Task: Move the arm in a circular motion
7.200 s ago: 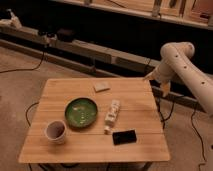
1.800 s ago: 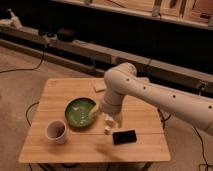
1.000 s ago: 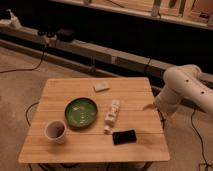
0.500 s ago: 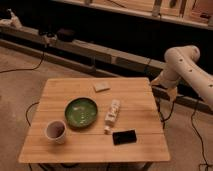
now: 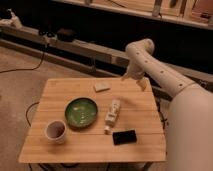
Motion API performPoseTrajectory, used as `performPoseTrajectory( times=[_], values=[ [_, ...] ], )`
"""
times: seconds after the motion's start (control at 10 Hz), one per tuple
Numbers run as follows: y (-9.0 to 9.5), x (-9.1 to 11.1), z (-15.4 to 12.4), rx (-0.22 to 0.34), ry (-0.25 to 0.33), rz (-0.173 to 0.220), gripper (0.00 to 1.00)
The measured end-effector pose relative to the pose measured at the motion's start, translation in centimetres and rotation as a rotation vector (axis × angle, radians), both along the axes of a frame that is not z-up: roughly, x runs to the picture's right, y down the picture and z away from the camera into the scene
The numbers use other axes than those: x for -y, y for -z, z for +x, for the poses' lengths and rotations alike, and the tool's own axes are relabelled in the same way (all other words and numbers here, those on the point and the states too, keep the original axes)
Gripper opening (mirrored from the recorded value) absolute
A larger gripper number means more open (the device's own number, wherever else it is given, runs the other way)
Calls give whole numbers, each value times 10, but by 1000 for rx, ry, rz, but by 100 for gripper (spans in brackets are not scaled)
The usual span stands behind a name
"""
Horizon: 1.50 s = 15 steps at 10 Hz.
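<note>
The arm [image 5: 165, 80] is thick, smooth and white with small dark dots. It comes in from the lower right, rises to a rounded joint [image 5: 140, 50] and bends down over the table's far right corner. The small gripper [image 5: 134, 79] hangs at its tip, high above the back right part of the wooden table [image 5: 65, 95]. It holds nothing that I can see. It is well apart from the things on the table.
On the table are a green plate [image 5: 81, 111], a white cup [image 5: 55, 131], a white bottle lying down [image 5: 112, 114], a black phone [image 5: 124, 136] and a small white block [image 5: 101, 87]. A long low rail [image 5: 75, 47] with cables runs behind the table.
The arm has swung left and towards the table's back right corner. Its thick lower segment now fills the right edge. The things on the table have not moved.
</note>
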State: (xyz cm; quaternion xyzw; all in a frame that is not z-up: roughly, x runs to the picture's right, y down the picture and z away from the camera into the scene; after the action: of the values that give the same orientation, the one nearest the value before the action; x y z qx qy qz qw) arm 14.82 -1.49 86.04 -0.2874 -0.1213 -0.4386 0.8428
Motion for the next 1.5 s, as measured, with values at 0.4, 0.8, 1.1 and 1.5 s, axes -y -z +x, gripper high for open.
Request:
performPoseTrajectory(
  times=[0.4,0.8,1.1,1.5],
  values=[
    [36,-42,-104,146,179,12,80],
    [128,-121,-128,196,180,1,80],
    [179,-173,-118,237,49,-98,80],
    [205,-197,-43,162,-202,-126,80]
  ],
)
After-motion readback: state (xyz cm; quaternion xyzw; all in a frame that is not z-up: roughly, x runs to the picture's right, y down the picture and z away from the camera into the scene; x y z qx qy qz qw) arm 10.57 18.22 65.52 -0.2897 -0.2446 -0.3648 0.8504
